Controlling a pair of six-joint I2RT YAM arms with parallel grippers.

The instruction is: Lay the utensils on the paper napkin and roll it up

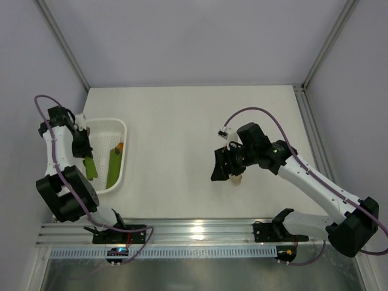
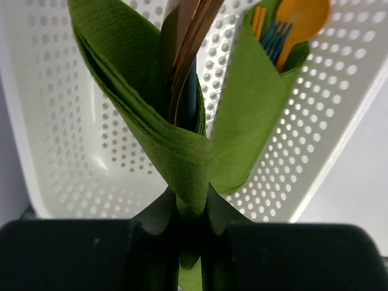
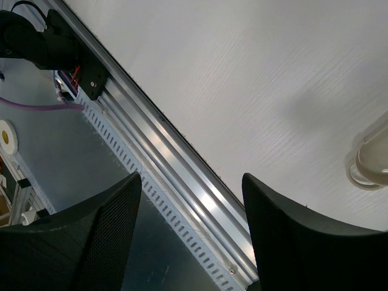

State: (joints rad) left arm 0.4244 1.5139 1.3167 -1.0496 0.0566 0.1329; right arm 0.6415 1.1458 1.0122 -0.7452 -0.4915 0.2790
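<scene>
Surface: white table [image 1: 182, 133], pale walls [image 1: 182, 36] | left gripper [image 2: 191, 206] clamps rolled paper napkin [image 2: 151, 121] over mesh basket [image 2: 60, 121] | right gripper [image 3: 191, 182] fingers apart

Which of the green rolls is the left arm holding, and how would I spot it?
Look at the white mesh basket at the left edge of the table. The held roll is the one pinched around its middle by the left gripper; copper-brown utensils poke out, while the neighbour roll shows an orange spoon and blue fork.
</scene>
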